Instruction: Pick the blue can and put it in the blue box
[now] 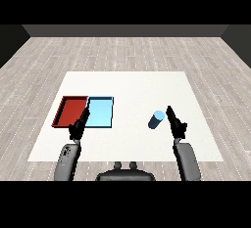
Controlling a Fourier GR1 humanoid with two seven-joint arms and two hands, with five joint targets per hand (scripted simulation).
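A blue can (156, 120) stands on the white table, right of the middle. My right hand (176, 122) is just to its right, fingers straight and pointing away from me, apart from the can by a small gap. The light blue tray (100, 112) lies left of the middle with nothing in it. My left hand (78, 125) hovers at that tray's near left corner, fingers relaxed and holding nothing.
A red tray (71, 111) lies against the blue tray's left side. The white table (132, 87) stretches wide behind the trays and the can; wooden floor surrounds it.
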